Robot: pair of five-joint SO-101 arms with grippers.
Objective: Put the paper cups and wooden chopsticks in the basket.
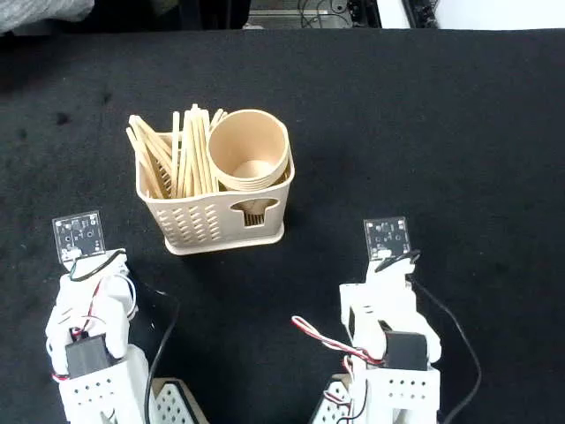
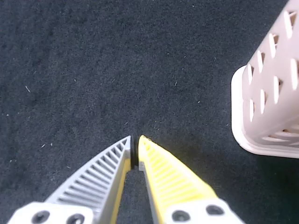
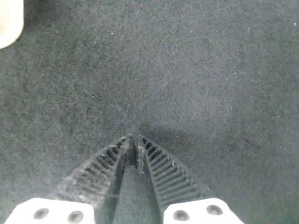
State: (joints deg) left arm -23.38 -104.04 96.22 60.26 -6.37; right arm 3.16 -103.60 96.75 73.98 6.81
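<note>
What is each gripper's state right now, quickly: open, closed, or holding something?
Left gripper: closed, holding nothing.
Right gripper: closed, holding nothing.

Left gripper [image 2: 135, 138], right gripper [image 3: 134, 137] — both closed

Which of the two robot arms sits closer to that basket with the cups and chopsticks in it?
Left. The left gripper is shut, close beside the basket; the right gripper, also shut, sits farther off on the other side.
</note>
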